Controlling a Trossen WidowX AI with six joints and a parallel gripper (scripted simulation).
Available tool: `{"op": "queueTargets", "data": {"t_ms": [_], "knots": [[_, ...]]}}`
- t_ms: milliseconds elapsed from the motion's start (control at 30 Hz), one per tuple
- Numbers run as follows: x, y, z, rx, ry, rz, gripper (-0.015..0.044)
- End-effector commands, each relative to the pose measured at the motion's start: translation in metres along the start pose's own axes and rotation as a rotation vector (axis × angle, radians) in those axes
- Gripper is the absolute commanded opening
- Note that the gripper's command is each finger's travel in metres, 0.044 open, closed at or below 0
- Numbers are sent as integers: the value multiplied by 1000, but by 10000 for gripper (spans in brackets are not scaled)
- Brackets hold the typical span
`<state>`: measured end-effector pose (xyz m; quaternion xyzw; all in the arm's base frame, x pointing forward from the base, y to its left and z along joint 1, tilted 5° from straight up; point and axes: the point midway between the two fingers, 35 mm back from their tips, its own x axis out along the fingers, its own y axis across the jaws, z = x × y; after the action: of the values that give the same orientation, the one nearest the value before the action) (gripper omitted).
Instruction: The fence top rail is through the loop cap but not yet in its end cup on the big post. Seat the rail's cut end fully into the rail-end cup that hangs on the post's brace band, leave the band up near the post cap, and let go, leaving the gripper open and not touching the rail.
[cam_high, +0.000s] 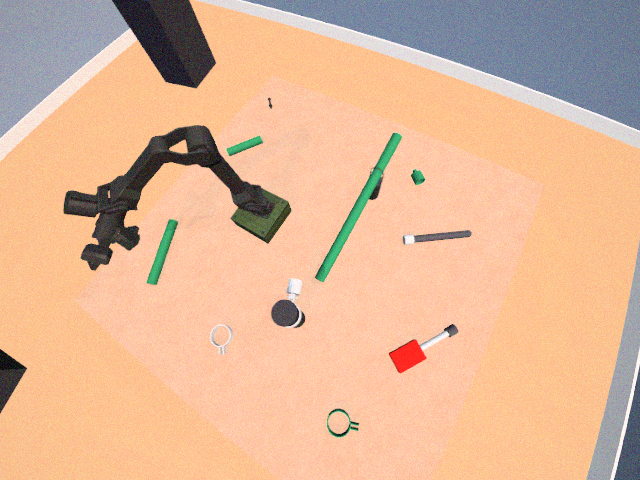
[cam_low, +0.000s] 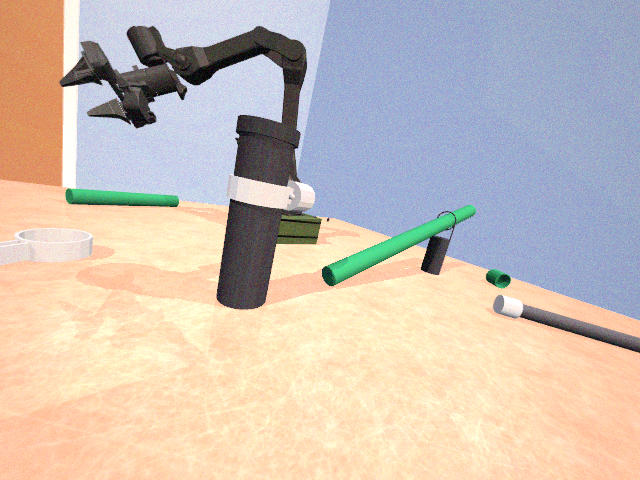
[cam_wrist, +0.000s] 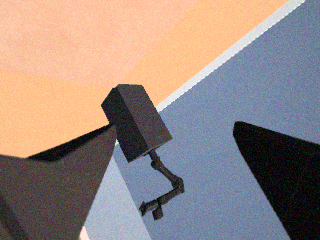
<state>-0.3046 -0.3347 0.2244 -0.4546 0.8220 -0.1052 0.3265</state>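
Note:
The long green rail (cam_high: 347, 224) (cam_low: 392, 249) passes through the thin loop (cam_low: 453, 227) on the small dark post (cam_high: 375, 191) (cam_low: 435, 255). It slopes down toward the big post (cam_high: 285, 313) (cam_low: 247, 258). Its near end is outside the white end cup (cam_high: 294, 286) (cam_low: 305, 197), lower and off to one side. Whether that end touches the table is unclear. The white brace band (cam_low: 258, 192) is around the post's upper part, a little below the cap (cam_low: 266, 130). My gripper (cam_low: 74, 98) (cam_wrist: 175, 125) is open and empty, high up and far from the rail.
Two short green tubes (cam_high: 245, 145) (cam_high: 162, 252) lie near the arm. Loose bands (cam_high: 221, 335) (cam_high: 339, 422), a red-headed tool (cam_high: 407, 355), a grey rod (cam_high: 442, 236) and a green cup (cam_high: 418, 177) lie around. A black block (cam_wrist: 137, 120) shows in the wrist view.

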Motion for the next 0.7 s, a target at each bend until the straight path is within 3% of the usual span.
{"op": "queueTargets", "data": {"t_ms": [0, 333, 667], "knots": [[0, -3, 1, 6, -4, -3, 426], [-3, -143, 80, 327, -242, -131, 440], [-65, -266, 188, 635, -564, -148, 440]]}}
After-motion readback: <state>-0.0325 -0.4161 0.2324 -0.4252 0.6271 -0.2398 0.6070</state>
